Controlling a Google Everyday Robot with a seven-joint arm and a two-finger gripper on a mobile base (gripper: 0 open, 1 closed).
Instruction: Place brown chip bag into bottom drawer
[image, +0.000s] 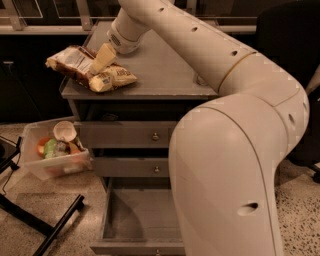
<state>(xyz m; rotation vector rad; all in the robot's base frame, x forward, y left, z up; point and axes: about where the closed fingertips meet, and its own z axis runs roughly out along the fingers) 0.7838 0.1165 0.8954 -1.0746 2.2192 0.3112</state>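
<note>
The brown chip bag (80, 67) lies crinkled on the left part of the grey cabinet top (160, 75), brown at its left end and pale yellow at its right end. My gripper (103, 58) reaches down from the upper middle and hovers over the upper right end of the bag. The bottom drawer (142, 217) is pulled open at the foot of the cabinet, and its flat grey inside shows nothing in it. My large pale arm (230, 150) covers the right side of the cabinet and of the drawer.
Two shallower grey drawers (125, 135) with small knobs sit above the bottom one, slightly open. A clear plastic bin (52, 152) holding a bowl and colourful items stands left of the cabinet. Black stand legs (45, 225) cross the floor at lower left.
</note>
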